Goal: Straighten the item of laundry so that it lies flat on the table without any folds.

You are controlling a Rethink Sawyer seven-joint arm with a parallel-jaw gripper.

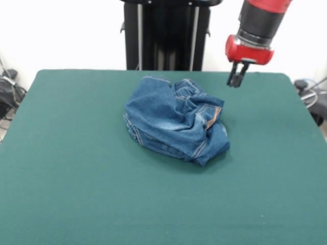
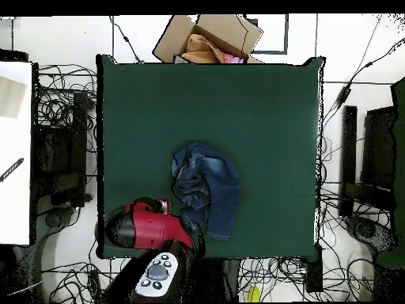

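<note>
The item of laundry (image 1: 173,120), a small pair of blue jeans with orange stitching, lies crumpled in a heap near the middle of the green table (image 1: 76,178). In the overhead view the jeans (image 2: 207,186) sit bunched on the table (image 2: 261,111), a little toward the robot's side. My gripper (image 1: 235,80) hangs in the air beside the heap, above the table's far edge, clear of the cloth. Its fingers are shut with nothing between them. Seen from overhead, the red arm (image 2: 150,226) covers the gripper.
A cardboard box (image 2: 210,39) holding clothes stands just past the table's far edge in the overhead view. Cables (image 2: 63,103) lie on the floor around the table. The black pedestal (image 1: 166,35) rises behind the table.
</note>
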